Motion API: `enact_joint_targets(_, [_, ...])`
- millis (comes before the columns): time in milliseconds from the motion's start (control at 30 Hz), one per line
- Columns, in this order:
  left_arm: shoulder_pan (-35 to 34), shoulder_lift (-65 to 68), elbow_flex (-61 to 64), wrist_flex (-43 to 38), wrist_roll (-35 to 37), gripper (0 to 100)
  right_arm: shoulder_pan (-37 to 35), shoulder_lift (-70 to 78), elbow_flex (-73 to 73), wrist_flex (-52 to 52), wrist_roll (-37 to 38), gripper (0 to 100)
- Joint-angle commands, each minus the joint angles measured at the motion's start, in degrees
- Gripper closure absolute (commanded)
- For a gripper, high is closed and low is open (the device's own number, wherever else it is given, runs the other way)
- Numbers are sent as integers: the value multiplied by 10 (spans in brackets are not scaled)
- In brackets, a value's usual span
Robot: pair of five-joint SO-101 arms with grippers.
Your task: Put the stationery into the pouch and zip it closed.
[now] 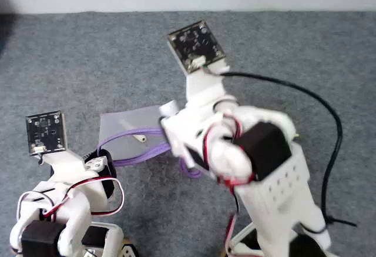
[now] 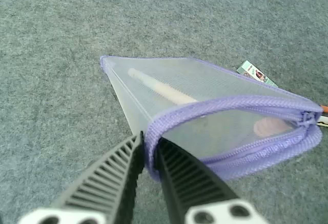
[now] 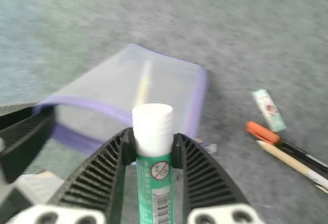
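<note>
A translucent pouch (image 2: 205,101) with a purple zipper lies on the grey carpet, its mouth open, a pencil (image 2: 161,89) and a pinkish eraser (image 2: 269,127) inside. My left gripper (image 2: 148,157) is shut on the pouch's zipper edge at one end. From above, the pouch (image 1: 126,130) lies between the two arms. My right gripper (image 3: 152,147) is shut on a glue stick (image 3: 154,157) with a white cap and green body, held above the pouch (image 3: 133,90).
Beyond the pouch lie a small green eraser (image 3: 268,110), an orange-capped pen (image 3: 266,134) and a pencil (image 3: 292,162) on the carpet. The green eraser (image 2: 253,73) also peeks out behind the pouch. Grey carpet surrounds everything.
</note>
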Motion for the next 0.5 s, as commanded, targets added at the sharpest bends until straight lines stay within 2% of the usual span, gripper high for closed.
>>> enact_joint_targets(0, [1,10,-8,1,6,989,-44,-85,72,-85,-28,991])
enact_joint_targets(100, [1,10,-8,1,7,989,-65,-172,192,-173,-30,991])
enact_joint_targets(267, [-2,10,-8,1,7,989,-70,-306,387,-390,-26,991])
enact_joint_targets(467, [1,10,-8,1,7,989,-71,-350,489,-596,-25,991])
